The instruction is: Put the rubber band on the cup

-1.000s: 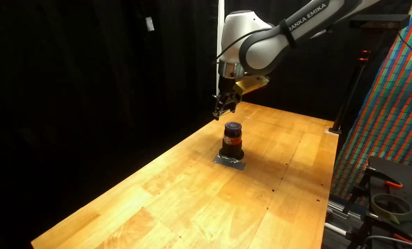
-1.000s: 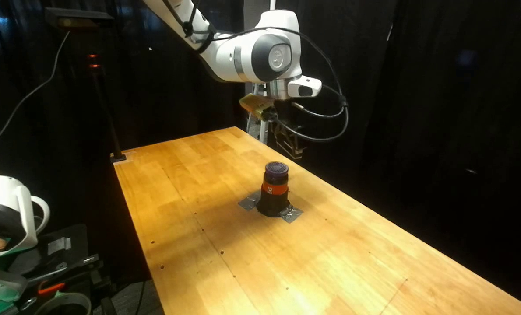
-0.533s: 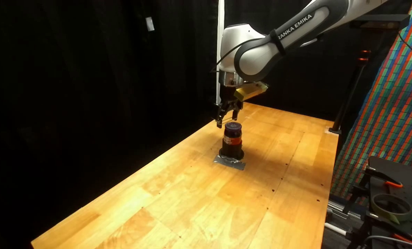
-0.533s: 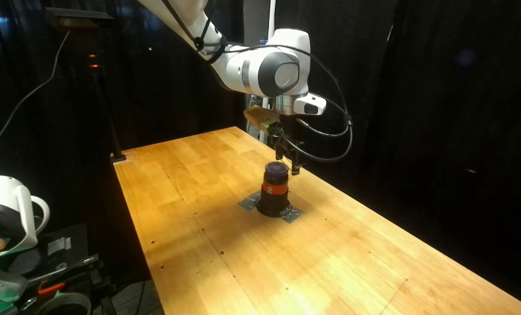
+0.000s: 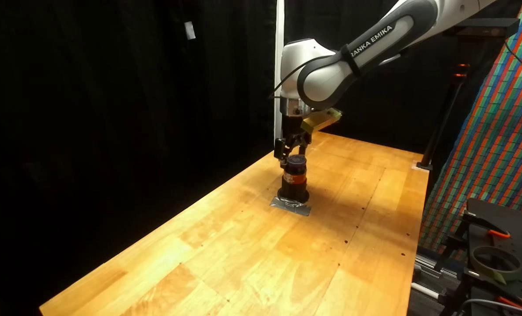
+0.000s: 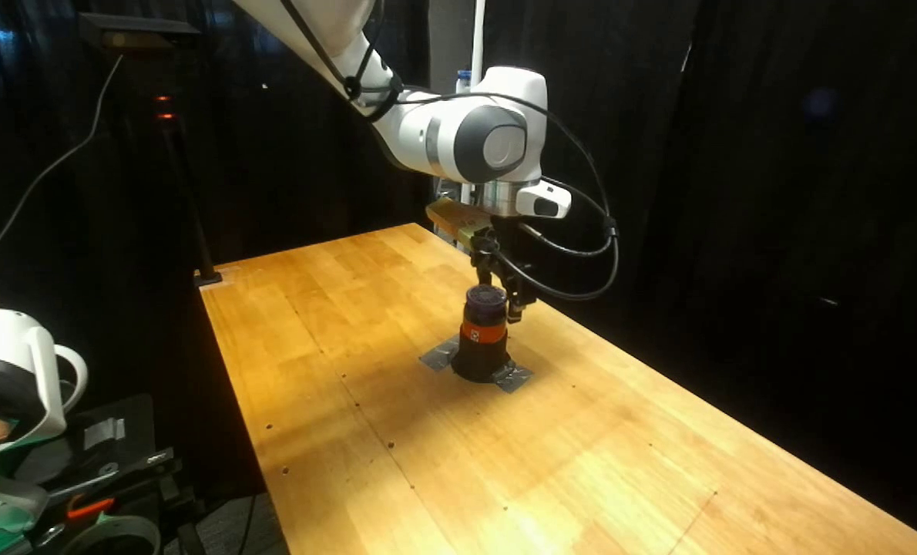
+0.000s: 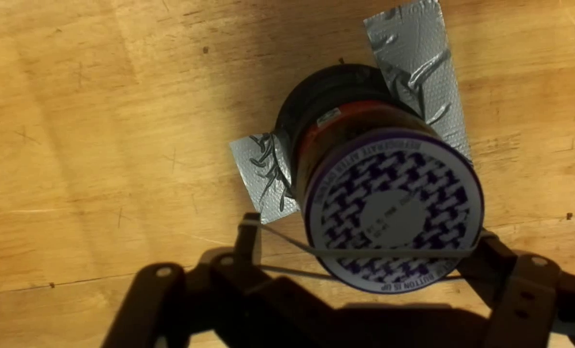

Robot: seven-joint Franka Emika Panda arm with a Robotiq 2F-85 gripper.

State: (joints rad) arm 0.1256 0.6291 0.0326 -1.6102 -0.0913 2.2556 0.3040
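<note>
Only the wrist view shows the band (image 7: 394,253) across the cup (image 7: 395,212); the spread tool (image 7: 367,230) stretching it has come down.

Purple and white woven-print cup lid (image 7: 394,215), orange label (image 6: 487,333), greyish rubber band (image 7: 389,253), black end effector (image 7: 368,229)

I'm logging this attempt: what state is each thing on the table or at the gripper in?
Gripper: open, fingers apart.
Rubber band: stretched between the fingers, one strand across the lid.
Lid: on the food jar.
Food jar: upright in the black holder.
Black holder: taped down.
Duct tape strips: stuck down, wrinkled.
</note>
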